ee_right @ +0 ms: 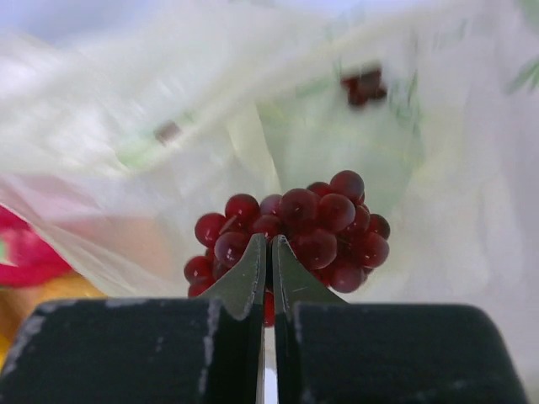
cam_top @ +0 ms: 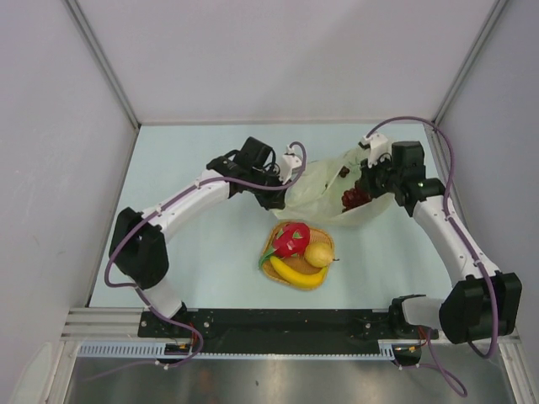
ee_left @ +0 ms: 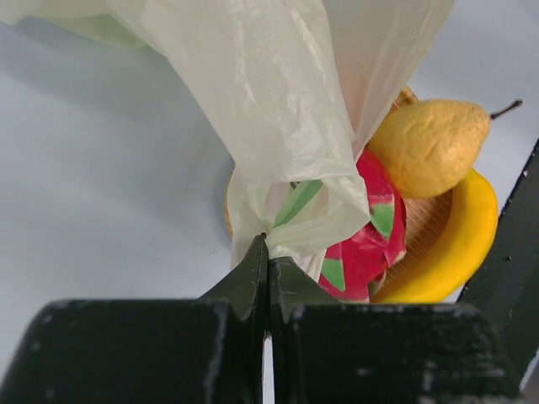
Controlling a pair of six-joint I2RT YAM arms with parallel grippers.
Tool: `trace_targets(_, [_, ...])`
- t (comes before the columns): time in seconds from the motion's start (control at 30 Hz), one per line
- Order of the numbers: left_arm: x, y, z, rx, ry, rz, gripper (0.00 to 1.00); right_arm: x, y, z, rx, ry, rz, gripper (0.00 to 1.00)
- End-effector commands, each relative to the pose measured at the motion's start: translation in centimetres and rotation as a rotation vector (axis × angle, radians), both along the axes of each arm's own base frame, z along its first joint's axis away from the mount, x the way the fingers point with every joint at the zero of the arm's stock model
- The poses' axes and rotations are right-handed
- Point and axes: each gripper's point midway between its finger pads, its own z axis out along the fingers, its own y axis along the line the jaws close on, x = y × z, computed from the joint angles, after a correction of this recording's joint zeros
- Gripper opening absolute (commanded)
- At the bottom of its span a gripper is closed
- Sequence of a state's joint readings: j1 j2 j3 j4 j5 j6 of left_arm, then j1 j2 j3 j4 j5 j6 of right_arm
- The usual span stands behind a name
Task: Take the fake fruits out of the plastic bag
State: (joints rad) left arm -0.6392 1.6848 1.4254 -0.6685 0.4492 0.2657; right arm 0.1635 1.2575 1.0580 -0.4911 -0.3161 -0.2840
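The pale yellow-green plastic bag (cam_top: 324,189) is held up off the table. My left gripper (ee_left: 268,244) is shut on a bunched fold of the bag (ee_left: 269,101) at its left end (cam_top: 290,172). My right gripper (ee_right: 269,240) is shut on the dark red grape bunch (ee_right: 316,219), inside the bag's open right side (cam_top: 354,199). The red dragon fruit (cam_top: 290,239), yellow pear (cam_top: 318,253) and banana (cam_top: 296,273) lie outside the bag, just in front of it. In the left wrist view they show below the bag: dragon fruit (ee_left: 362,244), pear (ee_left: 425,147), banana (ee_left: 455,244).
The three loose fruits rest in a shallow tan woven basket (cam_top: 266,255) at the table's middle. Grey walls close in the table on the left, back and right. The arm bases and a black rail (cam_top: 278,324) run along the near edge.
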Motion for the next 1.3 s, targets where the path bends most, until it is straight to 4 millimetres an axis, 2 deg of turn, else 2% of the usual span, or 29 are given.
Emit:
trace_targets(0.0, [2.7, -0.9, 1.5, -0.011, -0.076, 0.025, 0.00, 1.7, 4.2, 10.8, 0.134, -0.280, 0.129, 0.00])
trace_targets(0.03, [3.3, -1.2, 2.0, -0.016, -0.091, 0.025, 0.00, 1.1, 5.5, 11.4, 0.147, -0.287, 0.173, 0.00])
trace_targets(0.1, [4.3, -1.3, 1.7, -0.008, -0.091, 0.037, 0.00, 0.2, 6.7, 13.2, 0.160, -0.323, 0.209, 0.00])
trace_targets(0.17, [5.5, -1.5, 2.6, -0.023, -0.109, 0.052, 0.00, -1.2, 8.4, 14.3, 0.181, -0.343, 0.270, 0.00])
trace_targets(0.2, [6.5, -1.3, 1.9, -0.012, -0.097, 0.073, 0.01, -1.8, 8.9, 15.1, 0.188, -0.360, 0.295, 0.00])
trace_targets(0.23, [7.6, -1.2, 2.6, -0.019, -0.115, 0.098, 0.00, -2.8, 9.6, 15.7, 0.190, -0.381, 0.336, 0.00])
trace_targets(0.3, [9.3, -0.6, 2.1, -0.018, -0.101, 0.147, 0.00, -5.0, 11.4, 16.3, 0.196, -0.388, 0.425, 0.00])
trace_targets(0.33, [10.0, -0.5, 2.6, -0.028, -0.109, 0.161, 0.00, -6.0, 11.9, 16.6, 0.183, -0.410, 0.465, 0.00])
trace_targets(0.4, [11.2, 0.1, 3.1, -0.039, -0.111, 0.196, 0.00, -8.3, 13.5, 15.7, 0.165, -0.380, 0.560, 0.00])
trace_targets(0.47, [11.7, 0.4, 3.3, -0.043, -0.117, 0.211, 0.00, -9.8, 13.9, 14.2, 0.125, -0.334, 0.625, 0.00])
trace_targets(0.57, [11.2, 0.4, 4.1, -0.069, -0.113, 0.220, 0.00, -11.8, 15.0, 12.1, 0.106, -0.274, 0.719, 0.00])
trace_targets(0.67, [10.0, 0.2, 4.7, -0.097, -0.099, 0.204, 0.00, -12.8, 15.9, 11.1, 0.103, -0.243, 0.774, 0.00])
trace_targets(0.83, [8.8, 0.8, 4.0, -0.088, -0.081, 0.203, 0.00, -16.1, 17.4, 9.4, 0.043, -0.221, 0.934, 0.00])
trace_targets(1.07, [8.3, 0.7, 3.9, -0.107, -0.062, 0.203, 0.00, -18.0, 18.3, 8.2, -0.008, -0.227, 1.052, 0.00])
trace_targets(1.27, [8.3, 0.4, 4.1, -0.124, -0.052, 0.198, 0.00, -19.1, 18.1, 7.2, -0.008, -0.154, 1.054, 0.00])
